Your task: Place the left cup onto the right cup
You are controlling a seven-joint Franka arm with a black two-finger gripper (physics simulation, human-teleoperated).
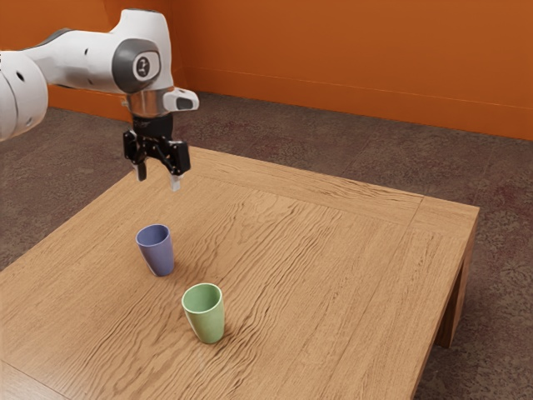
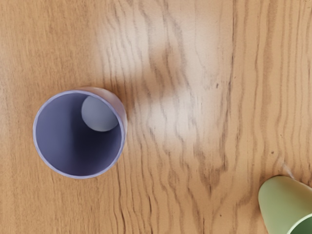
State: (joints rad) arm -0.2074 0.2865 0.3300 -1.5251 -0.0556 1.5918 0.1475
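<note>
High at the exterior view's left: gripper [image 1: 158, 173], fingers spread, holding nothing, well above the table [image 1: 333, 250]. Below it: blue cup [image 1: 156, 249], upright, mouth up, seemingly not yet centred under the hand. Further right, near but apart: green cup [image 1: 204, 312], also upright. Likely risks: clipping the blue rim on a misaligned descent and tipping it; later, toppling the green cup by stacking off-centre.

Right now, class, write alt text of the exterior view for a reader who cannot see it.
A white robot arm holds its black hand open above a wooden table, where a blue cup and a green cup stand mouth up and apart, the blue one nearer the hand.
</note>
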